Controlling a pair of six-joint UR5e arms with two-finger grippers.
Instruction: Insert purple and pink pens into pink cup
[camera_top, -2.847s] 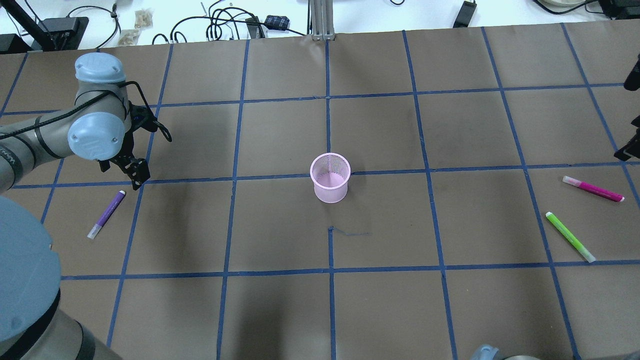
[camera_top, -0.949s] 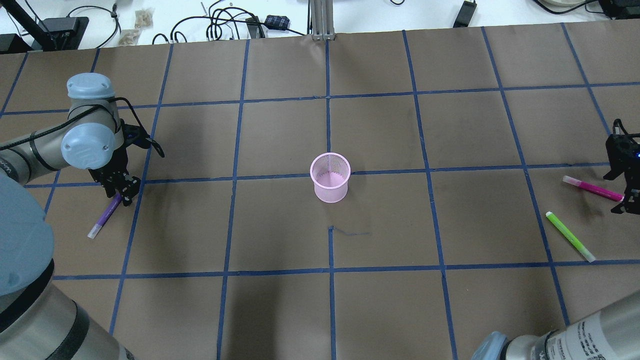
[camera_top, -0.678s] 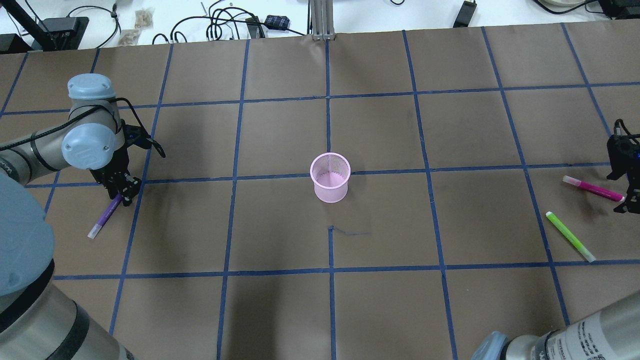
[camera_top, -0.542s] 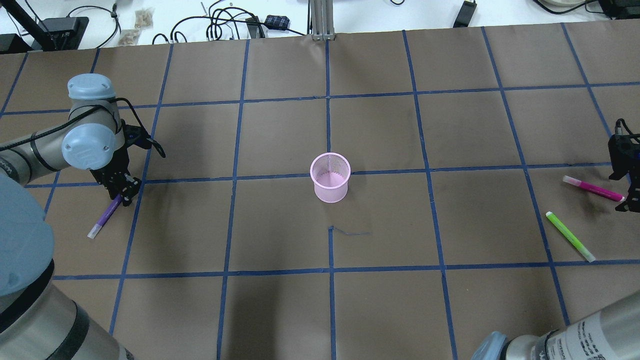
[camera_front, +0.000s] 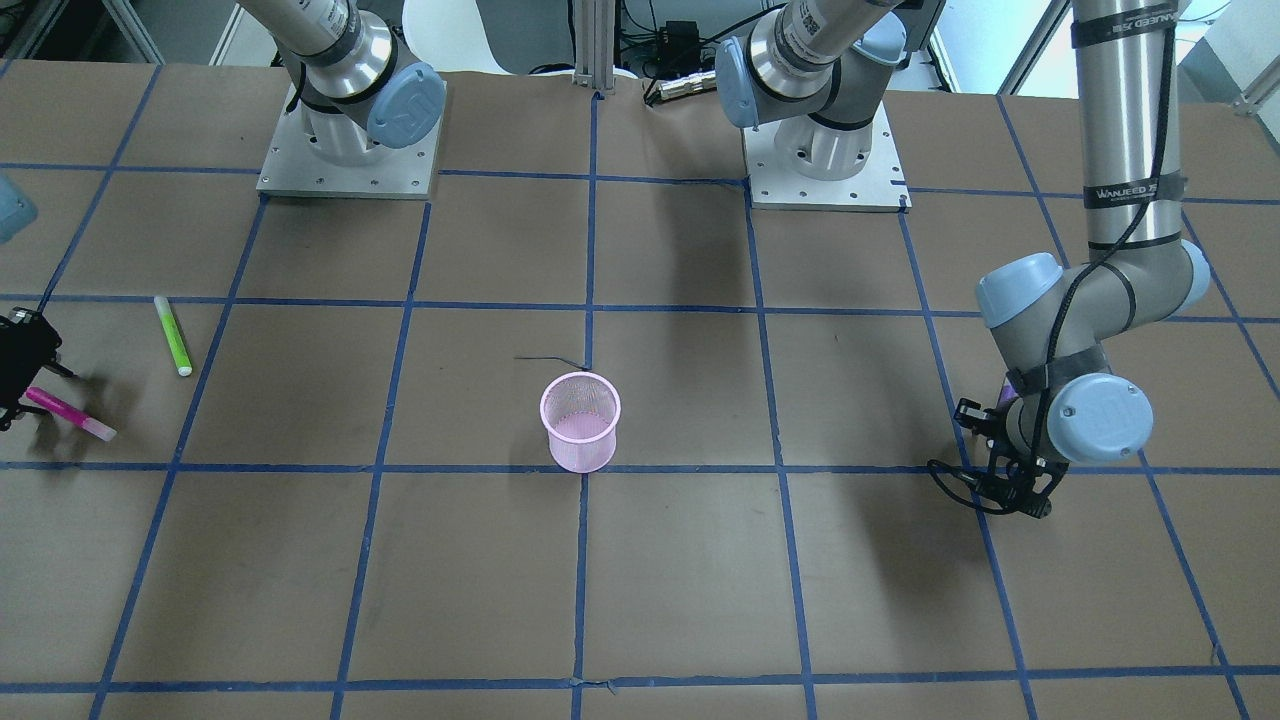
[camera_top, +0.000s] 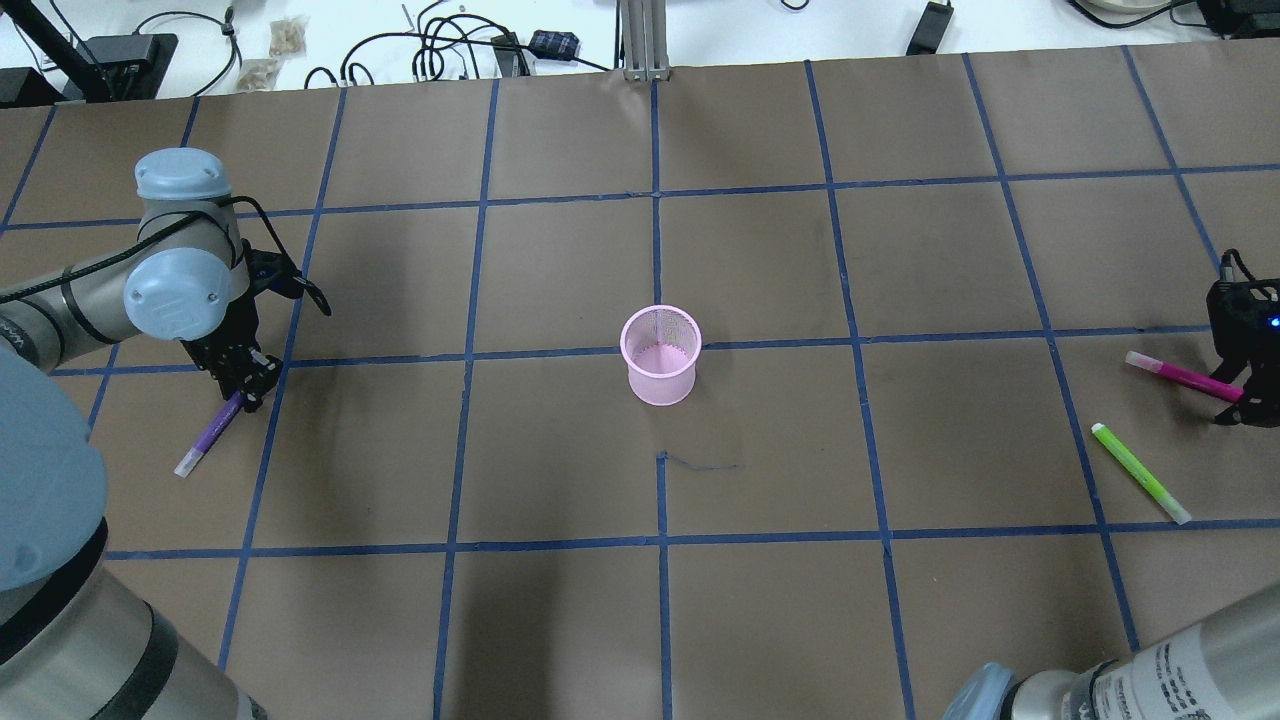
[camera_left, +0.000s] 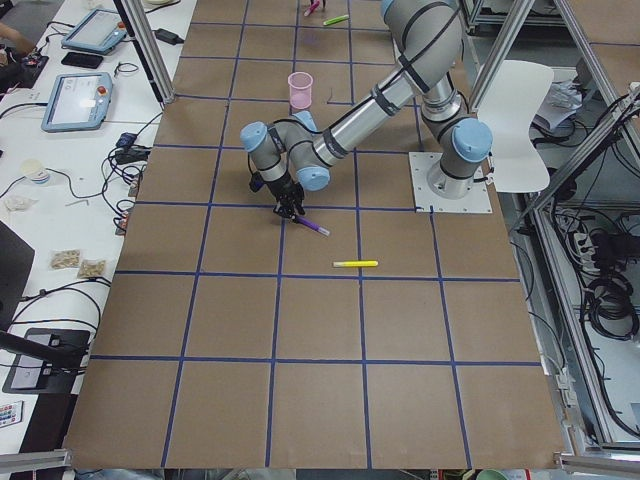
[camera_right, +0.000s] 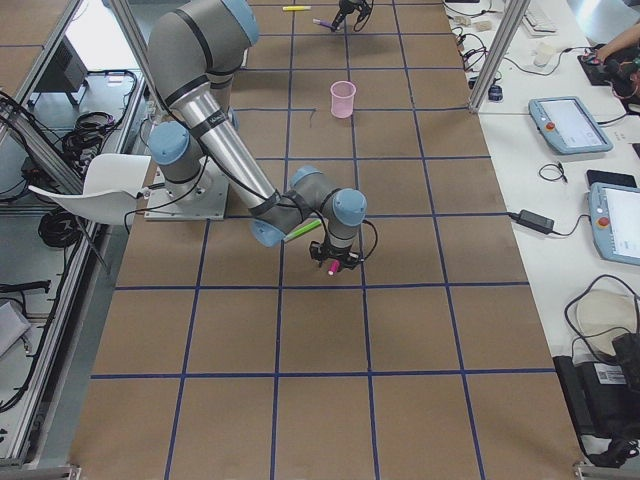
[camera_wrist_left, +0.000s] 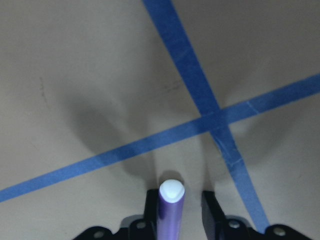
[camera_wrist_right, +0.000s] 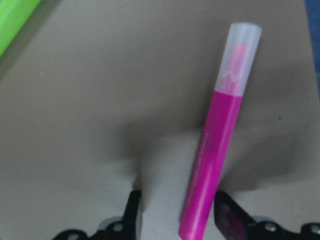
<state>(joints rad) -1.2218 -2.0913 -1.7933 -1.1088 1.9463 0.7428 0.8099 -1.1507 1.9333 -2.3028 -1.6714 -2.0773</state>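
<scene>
Brown gridded table (camera_top: 560, 270): right gripper (camera_top: 1240, 402) has slid inward, jaws now spread astride pink pen (camera_top: 1178, 375). Left gripper (camera_top: 244, 392) now partly closed around purple pen (camera_top: 208, 436) end; pink cup (camera_top: 660, 360) mid-table.

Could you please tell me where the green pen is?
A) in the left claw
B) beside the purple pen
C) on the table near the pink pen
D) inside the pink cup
C: the green pen lies flat on the table near the pink pen, far from the pink cup.
</scene>
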